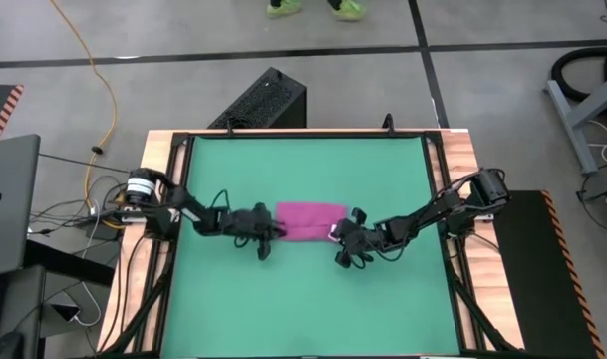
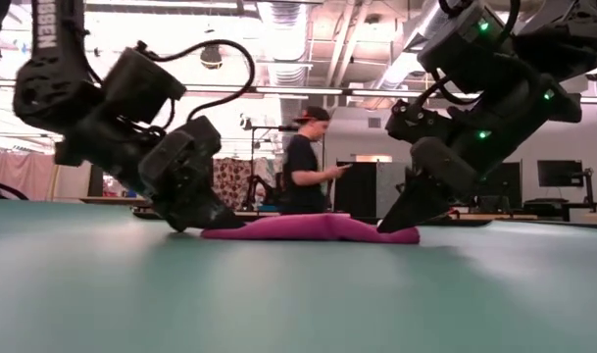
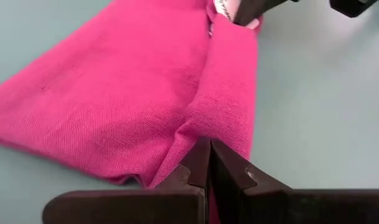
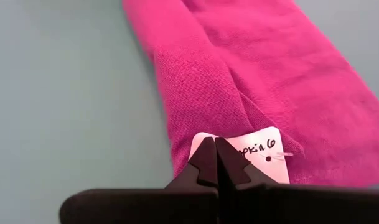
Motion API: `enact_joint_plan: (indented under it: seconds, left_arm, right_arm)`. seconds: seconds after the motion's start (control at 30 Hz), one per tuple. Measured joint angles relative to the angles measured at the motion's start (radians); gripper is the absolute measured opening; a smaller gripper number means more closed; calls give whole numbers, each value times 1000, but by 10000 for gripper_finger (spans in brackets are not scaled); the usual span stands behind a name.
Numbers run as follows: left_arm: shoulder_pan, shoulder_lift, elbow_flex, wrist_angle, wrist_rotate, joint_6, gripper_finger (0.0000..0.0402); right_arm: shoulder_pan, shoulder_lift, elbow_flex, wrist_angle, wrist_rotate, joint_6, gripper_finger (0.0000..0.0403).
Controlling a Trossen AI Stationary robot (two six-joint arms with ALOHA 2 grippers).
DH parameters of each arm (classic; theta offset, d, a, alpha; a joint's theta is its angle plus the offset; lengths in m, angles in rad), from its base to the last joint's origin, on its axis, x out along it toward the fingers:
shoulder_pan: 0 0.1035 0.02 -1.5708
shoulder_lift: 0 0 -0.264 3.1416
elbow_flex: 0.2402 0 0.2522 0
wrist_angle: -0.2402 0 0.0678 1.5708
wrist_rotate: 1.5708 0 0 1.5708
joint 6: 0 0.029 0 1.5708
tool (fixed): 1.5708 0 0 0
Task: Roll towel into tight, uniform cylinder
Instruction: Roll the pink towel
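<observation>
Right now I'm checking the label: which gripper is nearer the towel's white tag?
Right. The right gripper is shut at the white tag on the towel, at its right end. The left gripper pinches the opposite, left end, away from the tag.

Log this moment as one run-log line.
towel: partly folded, flat on green mat | left gripper: shut on towel's edge | right gripper: shut on towel at white tag | roll: not formed

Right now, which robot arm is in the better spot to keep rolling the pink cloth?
Neither clearly. The left gripper is shut on one end of the magenta-pink soft cloth towel's folded edge, the right gripper on the tagged end, so probably both together.
</observation>
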Motion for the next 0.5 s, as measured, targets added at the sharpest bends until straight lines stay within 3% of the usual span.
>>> enact_joint_plan:
  seconds: [0.23, 0.5]
  left_arm:
    - [-148, 2, 8, -14, -139, -92, 0]
    - [-177, 2, 8, -19, -156, -105, 0]
  right_arm:
    - [9, -1, 1, 12, -61, -7, 5]
    - [58, -2, 2, 21, -102, 15, 5]
